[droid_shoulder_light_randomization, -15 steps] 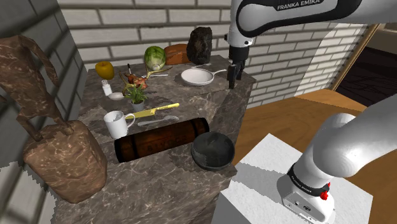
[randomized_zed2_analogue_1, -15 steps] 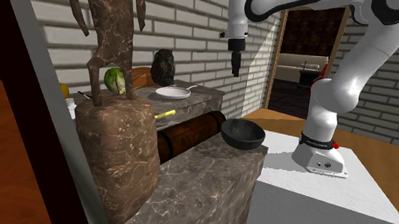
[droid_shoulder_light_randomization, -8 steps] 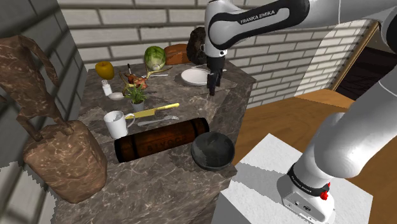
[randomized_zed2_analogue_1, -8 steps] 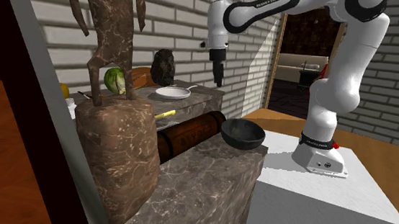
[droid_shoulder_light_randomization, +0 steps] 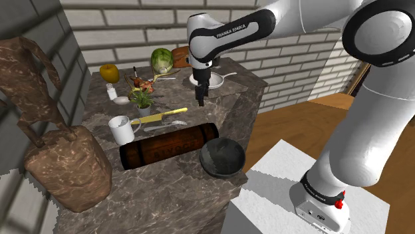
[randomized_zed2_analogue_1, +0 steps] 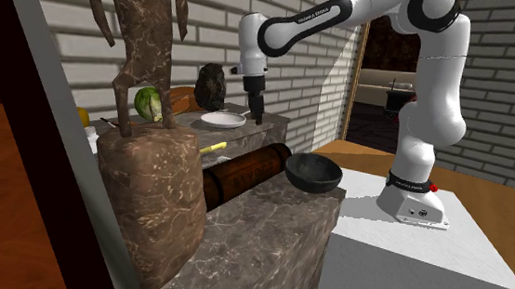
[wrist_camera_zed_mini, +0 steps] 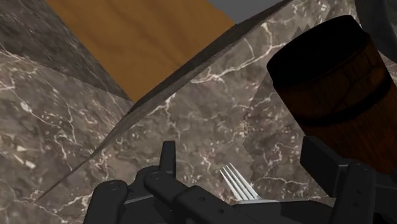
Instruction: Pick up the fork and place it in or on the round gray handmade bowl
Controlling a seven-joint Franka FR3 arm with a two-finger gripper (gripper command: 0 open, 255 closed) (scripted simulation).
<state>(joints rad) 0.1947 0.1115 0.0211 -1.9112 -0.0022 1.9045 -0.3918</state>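
A silver fork [droid_shoulder_light_randomization: 175, 123] lies flat on the marble counter [droid_shoulder_light_randomization: 199, 193], between a yellow-handled knife [droid_shoulder_light_randomization: 159, 116] and a dark wooden barrel [droid_shoulder_light_randomization: 169, 144] on its side. Its tines [wrist_camera_zed_mini: 238, 183] show between my fingers in the wrist view, untouched. My gripper [droid_shoulder_light_randomization: 200, 100] hangs open above the counter, a little beyond the fork toward the wall. The round dark grey bowl [droid_shoulder_light_randomization: 223, 157] sits at the counter's near edge by the barrel's end, empty; it is also seen in the second exterior view [randomized_zed2_analogue_1: 313, 172].
A white mug [droid_shoulder_light_randomization: 121, 129] stands by the knife. A white pan [droid_shoulder_light_randomization: 216, 80], cabbage [droid_shoulder_light_randomization: 161, 60], yellow pepper [droid_shoulder_light_randomization: 110, 72] and small plant [droid_shoulder_light_randomization: 141, 100] crowd the back. A tall brown sculpture [droid_shoulder_light_randomization: 63, 159] fills the shoulder view's left. The counter drops off to a wooden floor [droid_shoulder_light_randomization: 292, 126].
The arm has swung toward the shoulder view's left and lower, from the counter's far corner past the pan to a spot above the middle of the counter near the fork.
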